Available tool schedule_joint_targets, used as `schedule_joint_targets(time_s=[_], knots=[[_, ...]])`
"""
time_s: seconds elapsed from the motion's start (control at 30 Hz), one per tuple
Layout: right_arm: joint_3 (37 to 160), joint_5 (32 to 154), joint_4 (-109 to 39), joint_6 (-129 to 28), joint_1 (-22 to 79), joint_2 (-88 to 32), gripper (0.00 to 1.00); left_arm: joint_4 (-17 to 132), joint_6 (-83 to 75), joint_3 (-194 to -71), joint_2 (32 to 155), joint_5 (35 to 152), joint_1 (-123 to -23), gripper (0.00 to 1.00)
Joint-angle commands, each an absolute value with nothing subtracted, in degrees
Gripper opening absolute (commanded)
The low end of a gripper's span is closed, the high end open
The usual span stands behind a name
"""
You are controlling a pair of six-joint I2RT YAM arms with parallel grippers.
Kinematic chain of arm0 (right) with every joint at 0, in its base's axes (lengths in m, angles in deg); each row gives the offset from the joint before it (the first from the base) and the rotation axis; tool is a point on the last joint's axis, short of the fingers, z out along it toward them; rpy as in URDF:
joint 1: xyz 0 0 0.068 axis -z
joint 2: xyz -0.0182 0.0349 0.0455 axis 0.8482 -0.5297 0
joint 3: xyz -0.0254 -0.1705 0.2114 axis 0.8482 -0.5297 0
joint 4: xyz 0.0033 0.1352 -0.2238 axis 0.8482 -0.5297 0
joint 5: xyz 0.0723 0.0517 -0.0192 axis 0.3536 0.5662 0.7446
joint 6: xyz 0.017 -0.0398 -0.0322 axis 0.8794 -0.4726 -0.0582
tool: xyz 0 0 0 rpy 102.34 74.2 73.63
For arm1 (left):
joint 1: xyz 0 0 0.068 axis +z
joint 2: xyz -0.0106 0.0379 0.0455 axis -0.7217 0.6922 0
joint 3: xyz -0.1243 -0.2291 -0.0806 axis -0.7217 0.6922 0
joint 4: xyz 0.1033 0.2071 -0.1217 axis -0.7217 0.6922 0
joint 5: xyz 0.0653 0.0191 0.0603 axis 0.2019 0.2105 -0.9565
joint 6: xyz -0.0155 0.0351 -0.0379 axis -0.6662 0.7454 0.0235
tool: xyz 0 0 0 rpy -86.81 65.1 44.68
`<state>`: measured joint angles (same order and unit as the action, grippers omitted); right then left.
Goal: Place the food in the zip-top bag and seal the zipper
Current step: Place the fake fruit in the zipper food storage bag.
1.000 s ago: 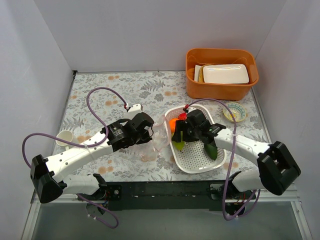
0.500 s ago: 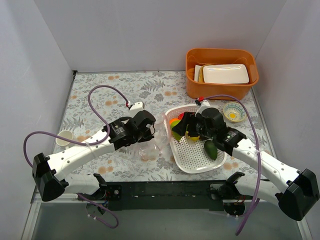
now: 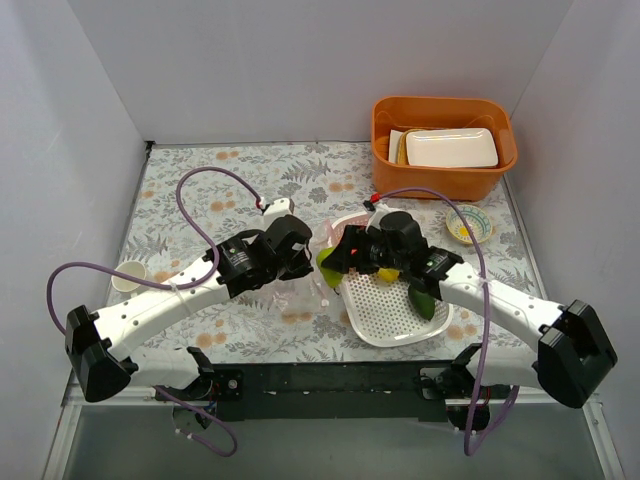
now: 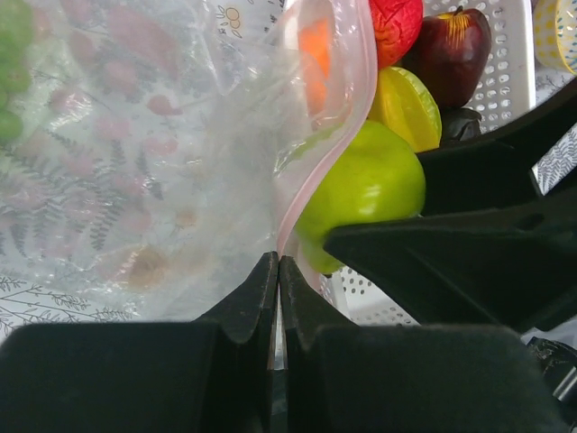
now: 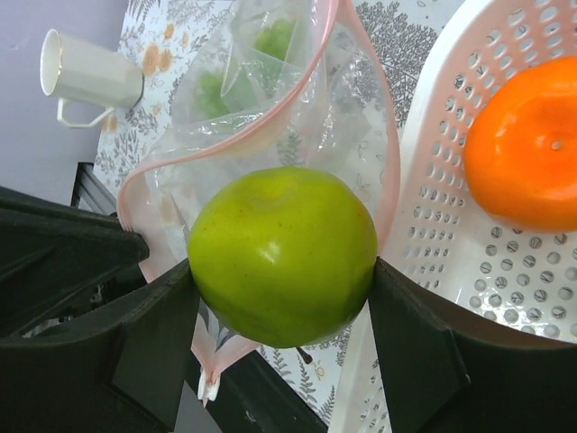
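Left gripper (image 4: 278, 284): jaws pressed together, pinching the zipper (image 4: 359, 135) at the near end of the mouth.
Right gripper (image 5: 281, 271): clenched on a round green fruit (image 5: 284, 230), one finger on each flank.
Fruit position: we find it at the mouth of the zip-top bag (image 5: 261, 135), with the pink strip looping around it, just beside the basket (image 5: 433, 225) rim.
Bag contents: green grapes (image 5: 270, 41) show through the film at the far end.
Basket: an orange (image 5: 523, 144), red apple (image 4: 397, 23), plum (image 4: 451, 54) and yellow fruit (image 4: 407, 106) crowd the end nearest the bag. The avocado (image 3: 422, 298) lies apart.
Room: both grippers nearly meet at the mouth. The white mug (image 3: 128, 275) and orange bin (image 3: 445, 180) stand well apart.
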<state>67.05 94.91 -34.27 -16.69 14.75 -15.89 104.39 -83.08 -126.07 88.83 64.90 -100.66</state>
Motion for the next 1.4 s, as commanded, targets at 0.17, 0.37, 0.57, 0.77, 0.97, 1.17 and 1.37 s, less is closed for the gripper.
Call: schedule_joint_targets(time_s=[0.17, 0.37, 0.57, 0.77, 0.97, 1.17, 1.37], knots=[[82.0, 100.5, -34.0, -18.9, 14.3, -27.4, 0.33, 99.5, -79.1, -124.4, 85.6, 71.2, -100.4, 0.0], [83.9, 102.8, -31.3, -17.9, 13.7, -30.9, 0.35, 99.6, -79.4, -122.9, 83.4, 70.5, -100.4, 0.0], [82.5, 100.8, -32.1, -17.0, 13.5, -30.3, 0.37, 104.4, -82.3, -124.8, 81.9, 63.0, -100.4, 0.0], [83.5, 100.7, -34.3, -18.1, 12.6, -30.8, 0.41, 110.8, -87.6, -126.0, 80.9, 55.4, -100.3, 0.0], [85.3, 102.8, -33.1, -18.9, 10.5, -32.1, 0.45, 111.4, -89.2, -126.8, 80.7, 54.8, -100.3, 0.0], [87.8, 100.7, -32.9, -18.7, 8.4, -33.7, 0.45, 110.4, -88.4, -127.0, 81.0, 55.9, -100.4, 0.0], [87.1, 98.2, -32.0, -17.2, 8.3, -34.2, 0.46, 109.4, -88.1, -126.3, 80.3, 57.5, -100.4, 0.0]])
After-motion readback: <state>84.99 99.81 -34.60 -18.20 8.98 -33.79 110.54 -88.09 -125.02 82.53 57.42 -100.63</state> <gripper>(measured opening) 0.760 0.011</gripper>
